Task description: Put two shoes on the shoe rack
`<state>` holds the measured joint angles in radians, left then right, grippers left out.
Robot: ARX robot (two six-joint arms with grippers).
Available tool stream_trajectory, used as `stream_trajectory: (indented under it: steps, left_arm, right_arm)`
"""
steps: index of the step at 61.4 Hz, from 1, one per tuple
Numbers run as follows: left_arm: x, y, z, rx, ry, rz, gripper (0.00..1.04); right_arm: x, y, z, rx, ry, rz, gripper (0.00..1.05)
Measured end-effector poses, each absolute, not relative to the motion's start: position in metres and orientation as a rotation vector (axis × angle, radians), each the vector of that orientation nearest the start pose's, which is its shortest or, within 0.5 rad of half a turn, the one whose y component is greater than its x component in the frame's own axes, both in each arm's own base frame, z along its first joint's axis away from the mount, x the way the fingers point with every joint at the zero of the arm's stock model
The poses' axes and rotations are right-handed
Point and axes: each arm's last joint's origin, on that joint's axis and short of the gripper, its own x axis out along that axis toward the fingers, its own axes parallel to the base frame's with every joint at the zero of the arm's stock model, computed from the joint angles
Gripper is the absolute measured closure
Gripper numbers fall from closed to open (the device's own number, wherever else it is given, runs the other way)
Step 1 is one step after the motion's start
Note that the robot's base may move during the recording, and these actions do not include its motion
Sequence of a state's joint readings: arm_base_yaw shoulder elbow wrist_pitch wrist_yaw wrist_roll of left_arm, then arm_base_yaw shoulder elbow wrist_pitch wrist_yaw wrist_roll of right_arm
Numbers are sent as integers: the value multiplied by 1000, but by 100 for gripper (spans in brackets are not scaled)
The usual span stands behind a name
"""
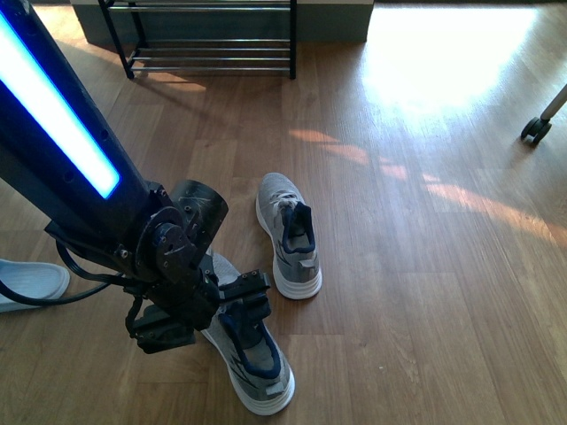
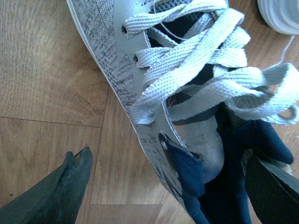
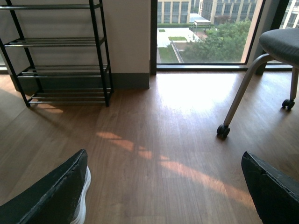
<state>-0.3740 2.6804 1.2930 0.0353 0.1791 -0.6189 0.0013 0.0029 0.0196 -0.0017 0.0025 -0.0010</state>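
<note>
Grey shoes (image 1: 288, 232) both sit on the floor (image 1: 425, 266), far from the rack (image 1: 213, 40) at its far edge, so neither is up yet; the left gripper (image 2: 168, 172) is spread around the near shoe (image 1: 257, 367), and the right gripper (image 3: 163, 186) hangs wide, holding nothing.

The brown wood-plank floor (image 1: 425, 292) bore a grey knit white-soled sneaker (image 1: 288, 235) mid-room, with a second grey knit sneaker (image 1: 261, 381) near it. A pale blue ribbed rubber sandal (image 1: 31, 282) lay at the left edge; the black-framed chrome-rod shoe rack (image 1: 213, 55) and a black chair castor (image 1: 534, 129) stood farther back
</note>
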Motion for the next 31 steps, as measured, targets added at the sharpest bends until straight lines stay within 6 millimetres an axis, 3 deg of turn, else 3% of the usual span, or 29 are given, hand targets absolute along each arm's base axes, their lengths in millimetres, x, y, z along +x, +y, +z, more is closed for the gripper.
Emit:
stream_trajectory:
  steps: [14,31]
  left_arm:
    - [350,-141,-129,-308,1450,40,10]
    - [352,-140,-134,-284,1405,25,53]
  right_arm:
    - [97,0,170,-1,-15,-1,9]
    - [97,0,170,-1,-15,-1,9]
